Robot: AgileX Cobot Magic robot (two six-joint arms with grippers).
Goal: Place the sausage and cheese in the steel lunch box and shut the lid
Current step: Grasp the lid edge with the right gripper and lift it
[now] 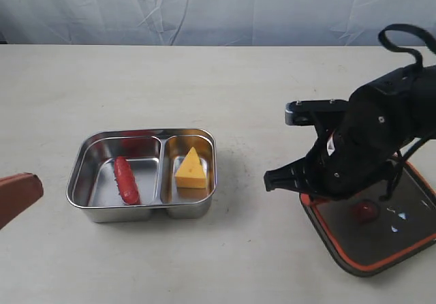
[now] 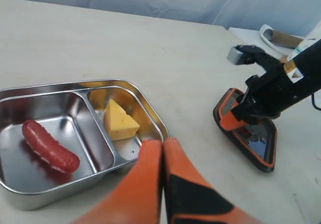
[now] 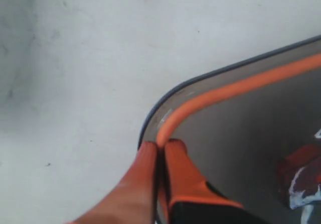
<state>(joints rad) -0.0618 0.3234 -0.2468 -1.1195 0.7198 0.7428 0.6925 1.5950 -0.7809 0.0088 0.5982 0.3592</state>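
- Done: the sausage lies in the left compartment and the cheese in the right compartment of the steel lunch box, centre-left on the counter.
- Left to do: the lid, lower right and seal-side up, is still off.
- The sausage's long axis runs up-down the frame.
- The right gripper pinches the lid's corner; the left gripper is closed and empty.

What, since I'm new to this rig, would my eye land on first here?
The shiny steel lunch box left of centre, with the red sausage in its left compartment and the yellow cheese in its right. Then the dark lid lying orange seal up at the right, its corner pinched by the right pincer.
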